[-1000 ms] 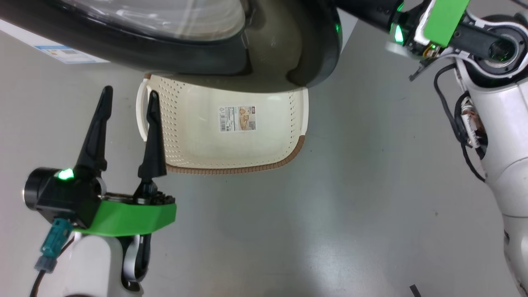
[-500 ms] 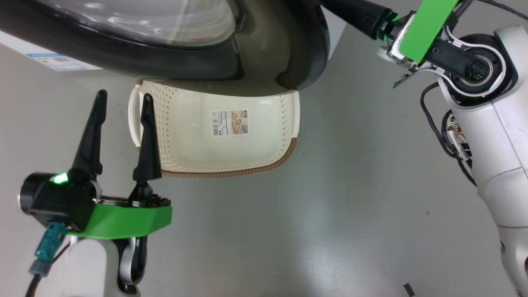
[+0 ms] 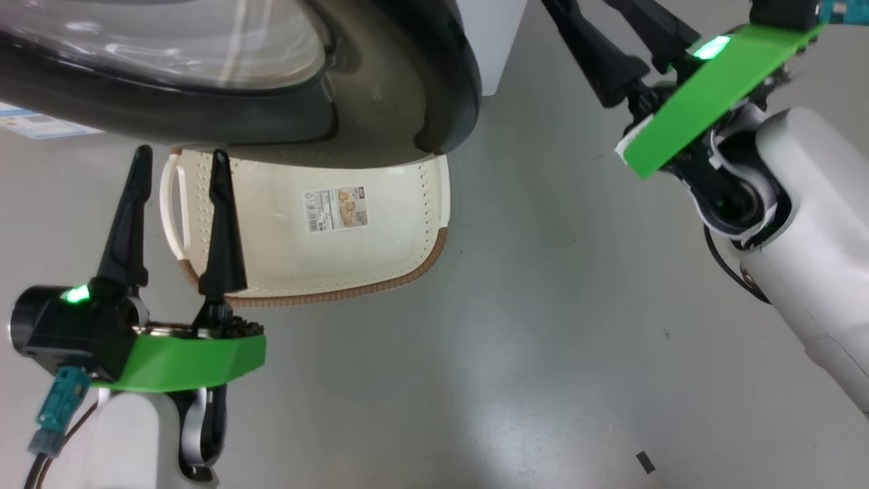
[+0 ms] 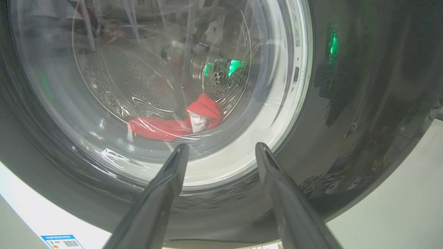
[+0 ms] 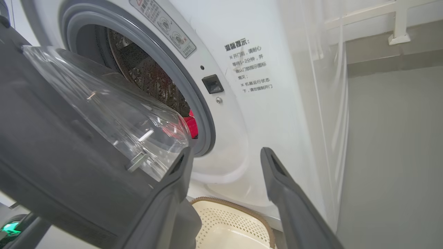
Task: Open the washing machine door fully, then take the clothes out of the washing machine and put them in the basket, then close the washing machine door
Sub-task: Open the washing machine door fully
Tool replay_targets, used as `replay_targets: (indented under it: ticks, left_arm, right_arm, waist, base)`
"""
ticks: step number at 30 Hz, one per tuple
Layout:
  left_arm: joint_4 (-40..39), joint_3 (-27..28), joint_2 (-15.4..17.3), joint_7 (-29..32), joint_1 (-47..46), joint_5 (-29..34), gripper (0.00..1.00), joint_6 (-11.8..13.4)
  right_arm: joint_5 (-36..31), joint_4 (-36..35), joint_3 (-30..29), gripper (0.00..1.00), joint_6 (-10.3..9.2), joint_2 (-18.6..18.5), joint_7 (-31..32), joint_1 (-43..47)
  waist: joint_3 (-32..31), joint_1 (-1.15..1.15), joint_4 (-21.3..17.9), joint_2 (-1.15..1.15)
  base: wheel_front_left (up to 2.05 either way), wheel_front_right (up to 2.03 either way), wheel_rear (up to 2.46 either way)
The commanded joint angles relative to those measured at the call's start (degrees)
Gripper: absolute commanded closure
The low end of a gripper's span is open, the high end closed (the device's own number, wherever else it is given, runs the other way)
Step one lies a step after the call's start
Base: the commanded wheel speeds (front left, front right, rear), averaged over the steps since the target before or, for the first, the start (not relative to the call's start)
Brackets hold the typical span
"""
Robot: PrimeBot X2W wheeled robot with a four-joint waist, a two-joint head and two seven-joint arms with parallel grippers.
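Washing machine door [image 3: 458,68] ajar, swung partway out from the washing machine [image 5: 263,114] and not yet fully back, its black rim and glass bowl hanging over the basket [image 3: 380,258]. Basket set on the floor [image 3: 543,339] right below the opening, probably for a short drop from drum to basket; bare inside apart from a paper label [image 3: 336,209], so nothing unloaded so far. Clothes [image 4: 166,126] lying low in the perforated drum [image 5: 145,76], red with a bit of white, seen through the glass from the left wrist and glimpsed past the grey rubber ring [image 5: 199,103] from the right. Left hand [image 3: 180,155] low in front of the door glass, fingers spread wide, gripping nothing and touching nothing; likely held clear of the door's swing. Right hand [image 5: 224,154] up by the door's free edge, fingers likewise spread wide and empty; one finger just beside the door's inner face in the wrist view, contact or not impossible to tell. Judged placement: ready to push or hook the door wider, with the door, as placed, covering much of the basket and narrowing the way into the drum.
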Motion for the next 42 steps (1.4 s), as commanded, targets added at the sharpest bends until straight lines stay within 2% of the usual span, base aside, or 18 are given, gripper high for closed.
replay_targets:
  ticks: [1, 4, 8, 13, 14, 18, 22, 28, 34, 42]
  left_arm:
    - [-1.4, 2.0, 1.3, -0.3, 1.1, 0.6, 0.0, -0.4]
    - [-1.2, 2.2, 1.3, -0.3, 1.4, 0.7, 0.0, -0.5]
    - [-1.1, 2.3, 1.3, -0.3, 1.9, 0.5, 0.0, -0.6]
    - [-1.4, 2.0, 1.3, -0.3, 2.2, -0.4, 0.0, -0.8]
    - [-1.4, 2.0, 1.3, -0.3, 2.2, -0.4, 0.0, -0.8]
    - [-1.4, 1.7, 1.3, -0.3, 2.4, -0.7, 0.0, -0.8]
    - [-1.1, 1.0, 1.3, -0.3, 2.5, -1.1, 0.0, -0.8]
    - [-0.9, 0.5, 1.3, -0.3, 2.5, -1.6, 0.0, -0.8]
    - [-0.9, 0.0, 1.3, -0.3, 2.8, -1.7, 0.0, -0.8]
    - [-1.0, -0.4, 1.3, -0.3, 3.1, -1.8, 0.0, -1.0]
  right_arm:
    - [-3.3, 0.3, 2.0, 0.0, 0.37, -0.9, -5.2, 1.7]
    - [-8.3, 4.9, 5.6, 0.0, 0.37, -1.9, -12.4, 2.0]
    - [-15.2, 9.5, 6.1, 0.0, 0.37, -1.7, -15.0, 2.7]
    - [-28.3, 5.4, -5.4, 0.0, 0.37, 0.7, -15.2, 8.0]
    - [-28.3, 5.4, -5.4, 0.0, 0.37, 0.7, -15.2, 8.0]
    - [-37.5, -0.5, -13.7, 0.0, 0.37, 3.9, -15.2, 15.6]
    - [-42.9, -5.8, -20.3, 0.0, 0.37, 6.9, -15.2, 21.7]
    - [-46.1, -13.9, -26.8, 0.0, 0.37, 10.7, -15.2, 28.5]
    - [-48.6, -19.7, -28.2, 0.0, 0.37, 12.0, -15.2, 33.5]
    - [-49.5, -22.9, -28.3, 0.0, 0.37, 13.7, -15.2, 38.7]
  waist:
    - [-0.4, 0.0, -0.8, 0.0]
    - [-0.8, 0.0, -1.3, 0.0]
    - [-1.3, 0.0, -1.7, 0.0]
    - [-1.5, 0.0, -1.4, 0.0]
    - [-1.5, 0.0, -1.4, 0.0]
    - [-1.7, 0.0, -0.9, 0.0]
    - [-1.9, 0.0, -0.3, 0.0]
    - [-2.4, 0.0, 0.6, 0.0]
    - [-2.9, 0.0, 1.1, 0.0]
    - [-3.1, 0.0, 1.5, 0.0]
  base:
    - [0.0, 0.0, 0.0]
    - [0.0, 0.0, 0.0]
    - [0.0, 0.0, 0.0]
    - [0.0, 0.0, 0.0]
    - [0.0, 0.0, 0.0]
    - [0.0, 0.0, 0.0]
    - [0.0, 0.0, 0.0]
    - [0.0, 0.0, 0.0]
    - [0.0, 0.0, 0.0]
    - [0.0, 0.0, 0.0]
